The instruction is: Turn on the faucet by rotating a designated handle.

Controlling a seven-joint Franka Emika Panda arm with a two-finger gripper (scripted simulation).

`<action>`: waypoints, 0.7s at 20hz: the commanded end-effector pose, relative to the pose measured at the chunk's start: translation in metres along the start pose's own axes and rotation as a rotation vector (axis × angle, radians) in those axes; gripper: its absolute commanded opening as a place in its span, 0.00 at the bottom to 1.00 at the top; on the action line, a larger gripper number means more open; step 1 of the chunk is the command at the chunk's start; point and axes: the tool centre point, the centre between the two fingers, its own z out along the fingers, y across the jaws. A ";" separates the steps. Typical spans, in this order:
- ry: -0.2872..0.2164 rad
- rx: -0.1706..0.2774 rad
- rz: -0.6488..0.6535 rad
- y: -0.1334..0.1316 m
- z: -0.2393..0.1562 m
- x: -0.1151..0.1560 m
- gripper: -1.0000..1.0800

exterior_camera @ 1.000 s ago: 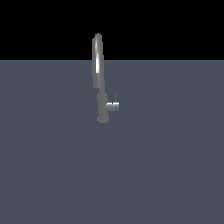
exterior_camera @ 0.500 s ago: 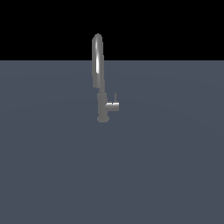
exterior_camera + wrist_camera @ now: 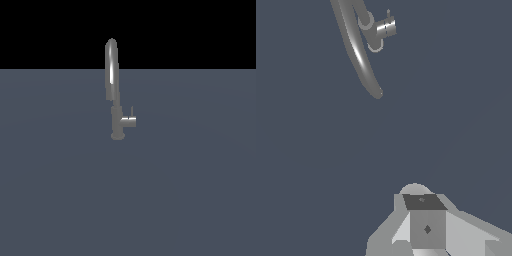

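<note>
Standing on the flat grey surface [image 3: 65,200] in the upper middle of the exterior view, the faucet [image 3: 113,85], upright, spout arching tall. Projecting from its lower body toward the exterior view's right, the handle [image 3: 130,121], a short stub with a thin pin rising at its end. Appearing in the wrist view as well: faucet [image 3: 358,55] and handle [image 3: 386,27] near that frame's top.

Judging the step in hand as the approach, nothing yet touching the handle. Hanging well apart from the faucet, the gripper [image 3: 426,225], seen only as a grey block low in the wrist view; fingertips hidden, so spread not determinable. Absent from the exterior view altogether.

Calling next for closing the distance, aligning with the stub, then pushing the pin around.
</note>
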 end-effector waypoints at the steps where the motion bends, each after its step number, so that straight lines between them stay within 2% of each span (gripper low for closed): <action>1: -0.032 0.029 0.031 -0.004 0.002 0.014 0.00; 14: -0.208 0.189 0.196 -0.019 0.019 0.093 0.00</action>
